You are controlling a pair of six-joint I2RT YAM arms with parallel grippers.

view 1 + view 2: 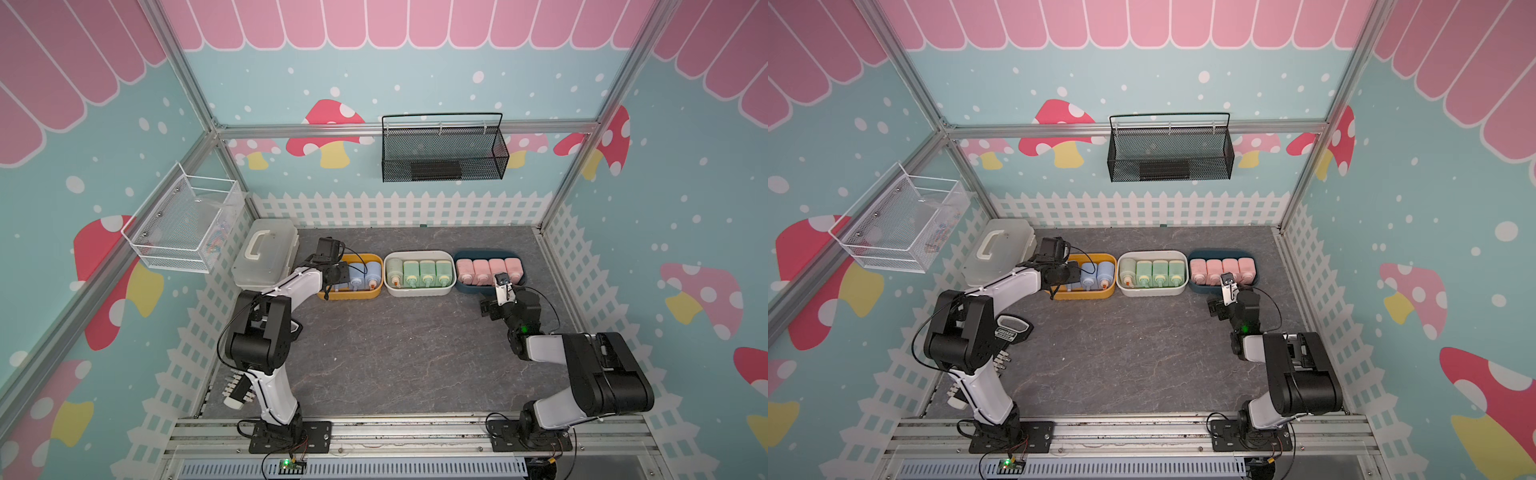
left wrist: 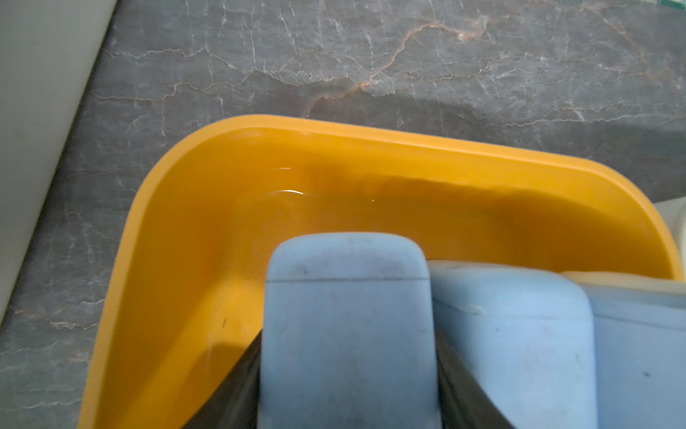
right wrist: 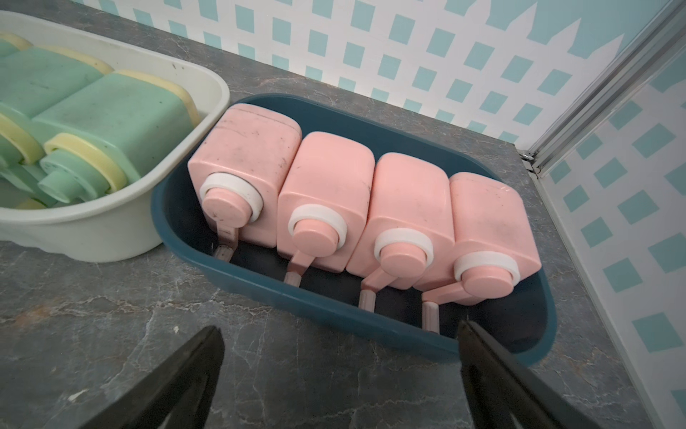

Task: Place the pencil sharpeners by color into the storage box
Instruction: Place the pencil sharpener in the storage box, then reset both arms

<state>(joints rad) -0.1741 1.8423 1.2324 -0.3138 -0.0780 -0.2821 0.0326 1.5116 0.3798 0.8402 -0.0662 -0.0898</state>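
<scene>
My left gripper [image 2: 349,336] reaches into the yellow storage box [image 2: 260,124] and is half open around a blue pencil sharpener [image 2: 347,267], with a dark finger on each side of it. Two more blue sharpeners [image 1: 365,274] lie right beside it in that box. Several green sharpeners [image 1: 419,272] with cream ends fill the white box [image 1: 417,293]. Several pink ones [image 3: 326,193] lie side by side in the dark blue box [image 3: 334,319]. My right gripper [image 3: 339,328] hovers open over the tabletop just short of the dark blue box's near rim, with nothing between its fingers.
A translucent lidded case [image 1: 266,255] stands left of the yellow box, close to my left arm. A white wire basket [image 1: 183,224] hangs on the left wall and a black mesh basket [image 1: 442,151] on the back wall. Fence-patterned walls enclose the grey table [image 1: 395,353].
</scene>
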